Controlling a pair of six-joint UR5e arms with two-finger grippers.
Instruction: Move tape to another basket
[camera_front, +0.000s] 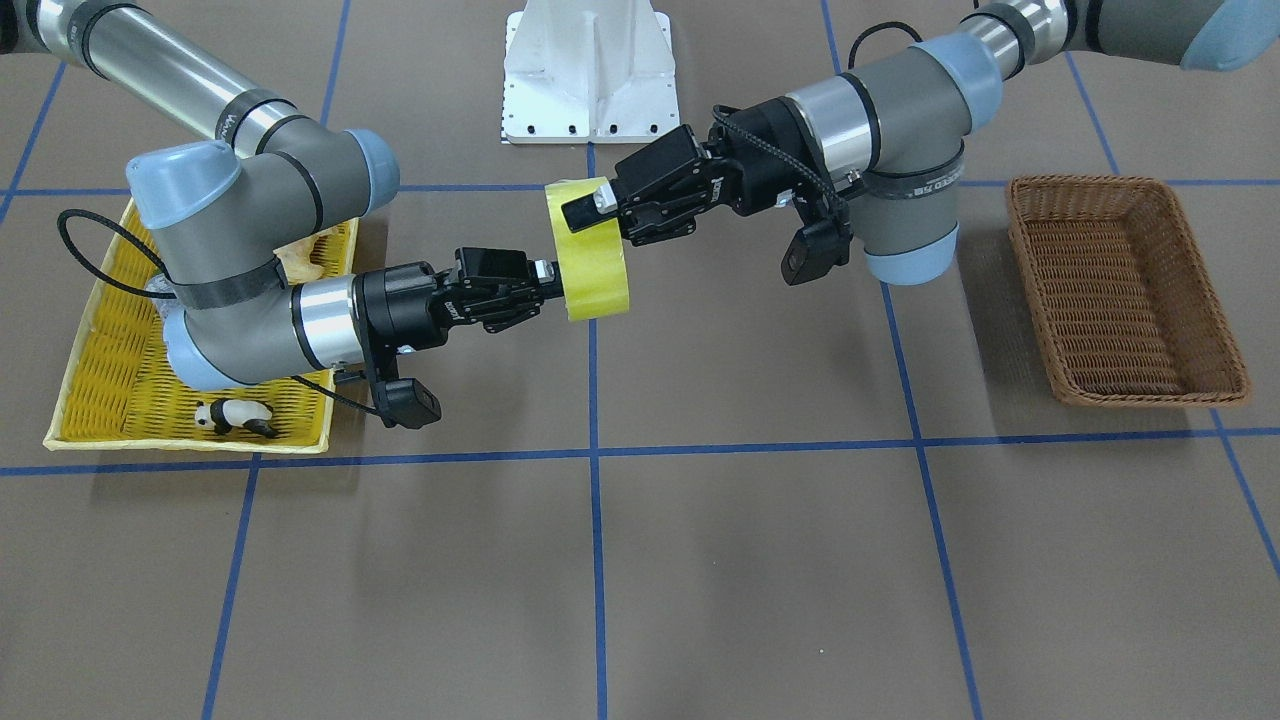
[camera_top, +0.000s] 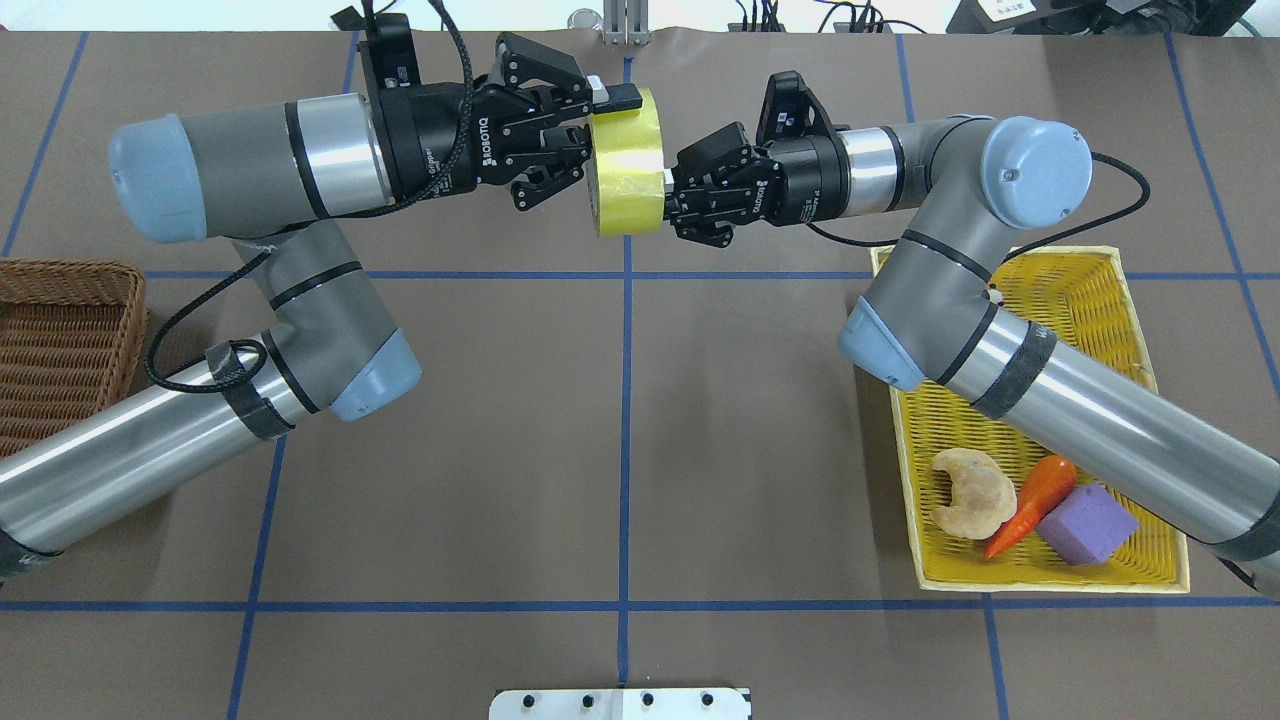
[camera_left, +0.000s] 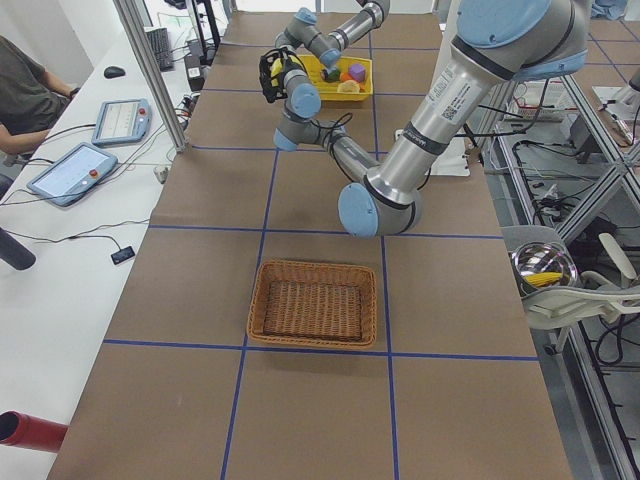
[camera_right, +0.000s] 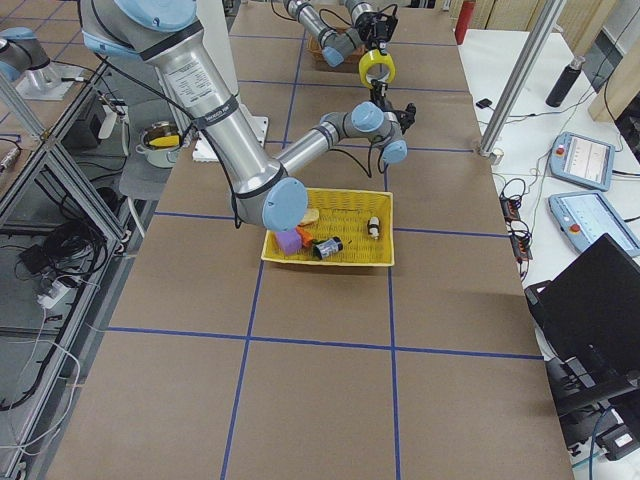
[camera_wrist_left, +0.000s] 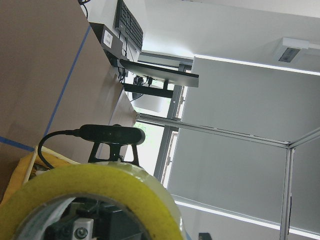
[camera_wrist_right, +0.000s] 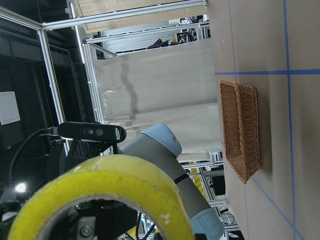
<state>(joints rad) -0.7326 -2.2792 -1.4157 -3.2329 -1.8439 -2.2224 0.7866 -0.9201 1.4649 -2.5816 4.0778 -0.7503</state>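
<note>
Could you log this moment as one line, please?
wide yellow tape roll: mid-air; right gripper: holds it; left gripper: at rim, grip unclear; brown wicker basket: empty

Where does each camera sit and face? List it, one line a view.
Front-facing: across the table, facing the robot; both arms, left hand and right hand on the tape.
Overhead: behind the robot, looking down; both arms.
Exterior left: table end by the brown basket; left arm nearest.
Exterior right: end by the yellow tray; right arm nearest.
Left wrist: faces the tape, close.
Right wrist: faces tape, brown basket beyond.
All share the tape.
</note>
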